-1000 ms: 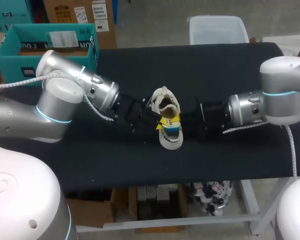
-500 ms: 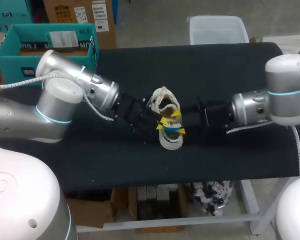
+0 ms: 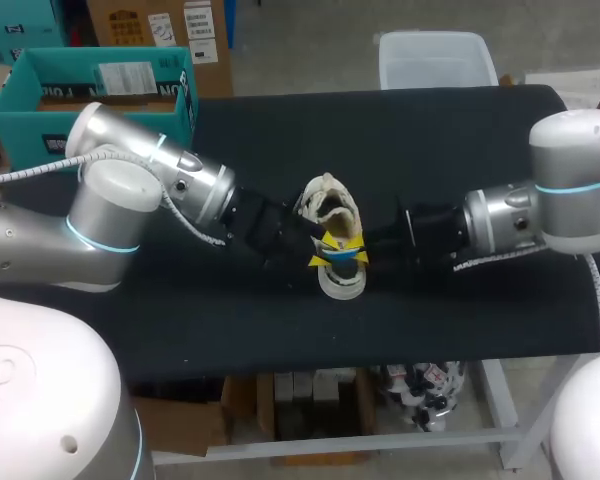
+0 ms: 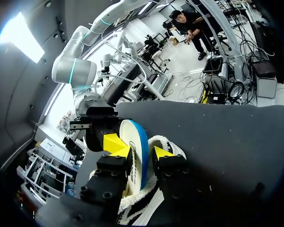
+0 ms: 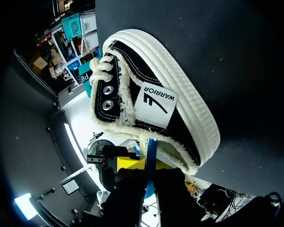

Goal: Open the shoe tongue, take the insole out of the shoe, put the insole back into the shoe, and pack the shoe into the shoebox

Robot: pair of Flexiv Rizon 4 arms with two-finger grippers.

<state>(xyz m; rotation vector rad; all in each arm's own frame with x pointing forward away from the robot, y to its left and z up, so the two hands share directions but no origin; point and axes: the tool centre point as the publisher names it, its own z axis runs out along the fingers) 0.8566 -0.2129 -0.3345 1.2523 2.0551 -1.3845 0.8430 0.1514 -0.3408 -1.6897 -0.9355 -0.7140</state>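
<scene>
Nudges left gripper (image 4: 141, 152) in from 9 o'clock, clamps blue-edged white foam insole (image 4: 132, 137), probably light and floppy, mid-edge; right gripper is nearly closed.

Shows a black canvas shoe (image 3: 330, 212) with thick white sole and fleecy cream lining, standing on its sole mid-surface, toe toward the far edge. Shows a white, blue-edged insole (image 4: 136, 152) upright on edge at the shoe's mouth. Places the teal, open shoebox (image 3: 40, 118) off the far left corner.
</scene>
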